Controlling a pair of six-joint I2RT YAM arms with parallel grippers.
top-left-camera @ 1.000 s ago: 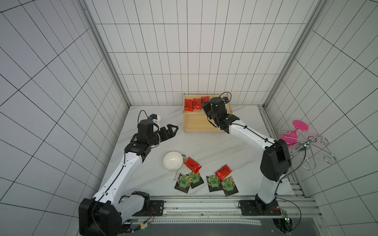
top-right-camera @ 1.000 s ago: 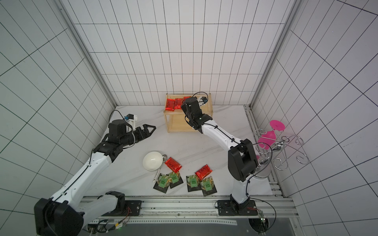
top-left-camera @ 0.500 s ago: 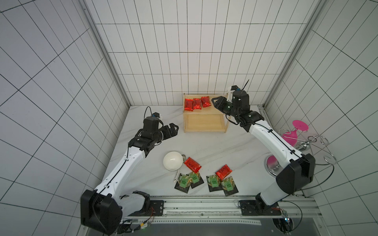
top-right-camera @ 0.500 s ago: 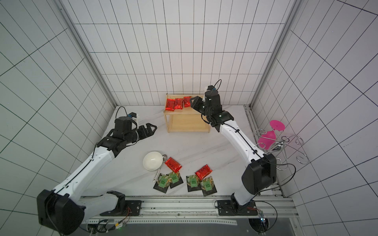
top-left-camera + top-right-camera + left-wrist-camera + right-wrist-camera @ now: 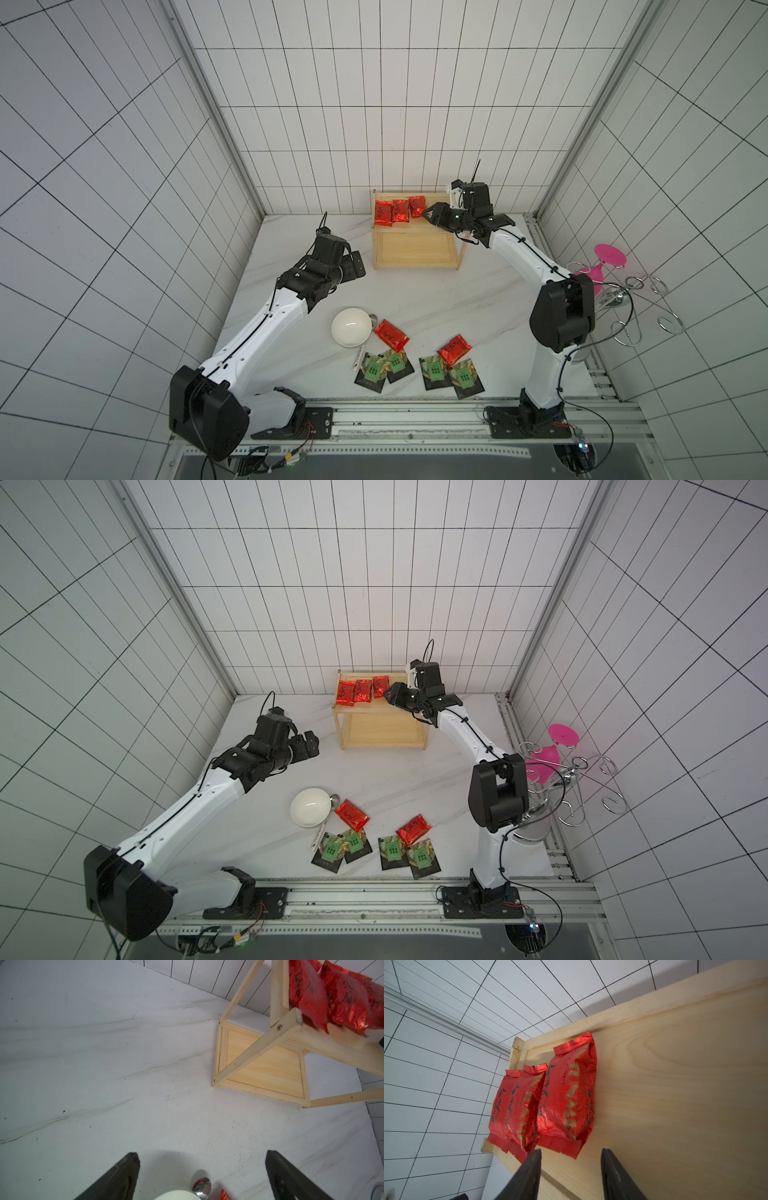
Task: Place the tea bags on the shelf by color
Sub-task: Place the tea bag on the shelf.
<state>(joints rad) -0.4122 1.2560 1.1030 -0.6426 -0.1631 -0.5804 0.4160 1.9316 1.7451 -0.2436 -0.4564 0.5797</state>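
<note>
Right claw (image 5: 571, 1154) hangs over the top board of the shelf (image 5: 415, 266), jaws partly apart and gripping nothing, tips just beside the nearest of three red sachets (image 5: 399, 210) lined up at that board's left end. Left claw (image 5: 201, 1155) hovers spread wide and empty above the tabletop, off the shelf's left side. Near the tabletop's front edge, two loose sachets (image 5: 391, 334) and four black packets (image 5: 434, 370) lie beside a white bowl (image 5: 351, 327).
</note>
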